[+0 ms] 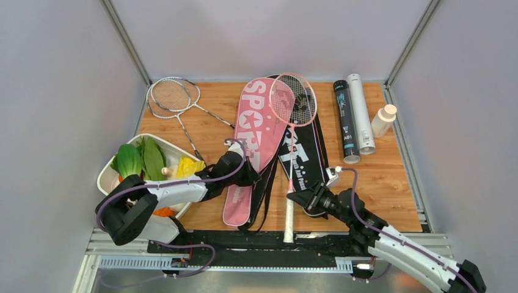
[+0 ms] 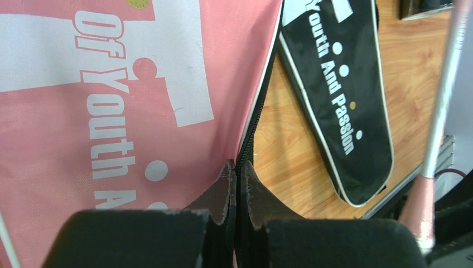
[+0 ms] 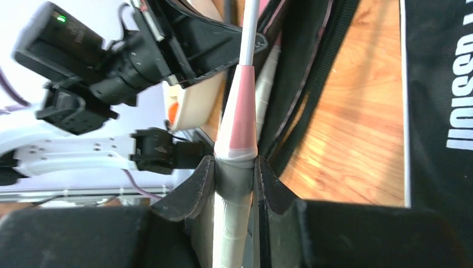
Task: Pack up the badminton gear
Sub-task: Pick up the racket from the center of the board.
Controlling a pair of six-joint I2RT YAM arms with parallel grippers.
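Left arm extended low; left gripper [image 2: 237, 168] pinching pink bag [image 2: 111, 111] zipper edge. Right arm extended low; right gripper [image 3: 235, 163] pinching pink racket [image 3: 240, 111] grip. Wooden surface [image 1: 391, 177], grey enclosure walls [image 1: 61, 91].

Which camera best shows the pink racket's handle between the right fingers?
The right wrist view: the pink racket's handle fills the frame's middle, the right fingers against both sides. The top view shows the whole racket, the grip tiny. The left wrist view catches only its shaft.

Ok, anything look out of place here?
Two strays: a white tray of vegetables at the left edge and a small white bottle beside the white tube; neither is badminton kit. Nothing looks spilled or damaged.
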